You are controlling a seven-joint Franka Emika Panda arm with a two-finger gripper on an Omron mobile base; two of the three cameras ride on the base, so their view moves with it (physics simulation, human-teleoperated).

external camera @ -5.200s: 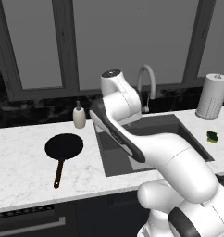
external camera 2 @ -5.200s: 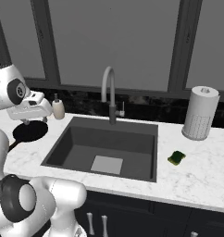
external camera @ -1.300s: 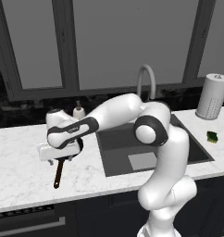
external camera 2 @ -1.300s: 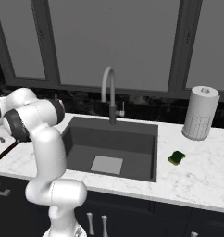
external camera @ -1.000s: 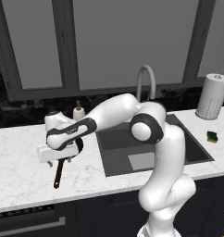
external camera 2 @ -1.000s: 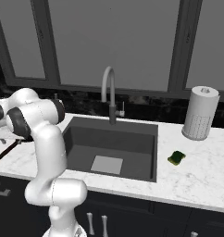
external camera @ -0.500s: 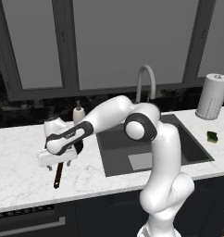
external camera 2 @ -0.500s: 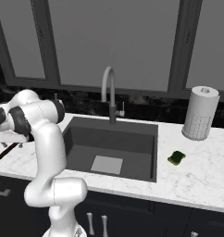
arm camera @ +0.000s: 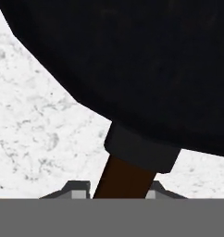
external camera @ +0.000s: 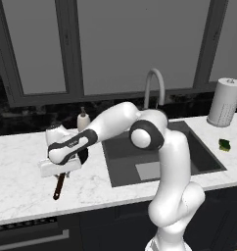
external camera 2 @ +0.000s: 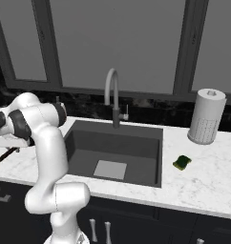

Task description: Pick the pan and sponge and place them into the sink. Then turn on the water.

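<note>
White marbled bench left of the sink: claw pinching the pan by its red-brown handle; sponge right of the basin

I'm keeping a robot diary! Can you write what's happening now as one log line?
step: grasping pan | gripper: closing around pan handle | sponge: on counter | sink: no water
</note>
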